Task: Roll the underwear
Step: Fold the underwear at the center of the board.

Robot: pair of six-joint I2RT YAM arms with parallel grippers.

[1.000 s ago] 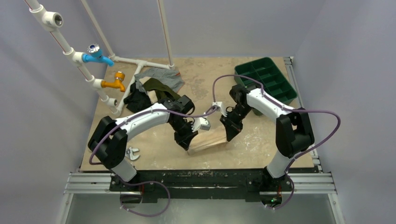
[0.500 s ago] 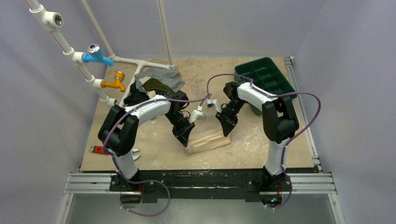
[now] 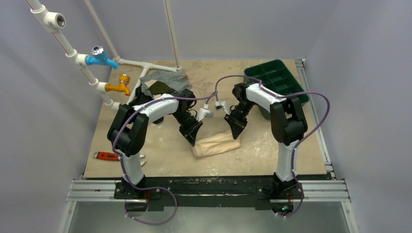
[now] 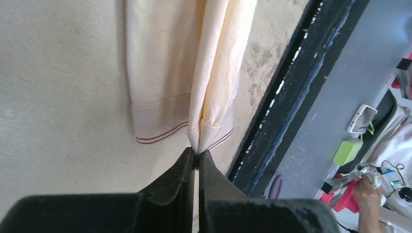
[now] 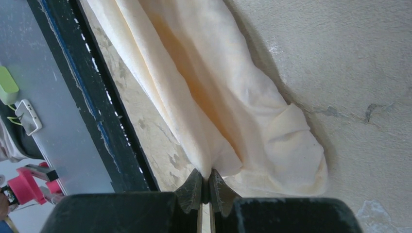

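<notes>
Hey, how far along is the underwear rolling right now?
Done: the underwear is gathered into a long narrow bundle. In hand: the left hand pinches a fold at its banded end, the right hand pinches a fold at the other end, both shut. Left: the bundle looks loosely folded, so the rolling itself seems unfinished.

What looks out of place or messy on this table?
A red-handled wrench lies at the near left edge of the table, an odd tool among laundry. A heap of crumpled clothes sits against the white pipes at the far left. The underwear looks neat, its ends pinched by the left gripper and right gripper.
</notes>
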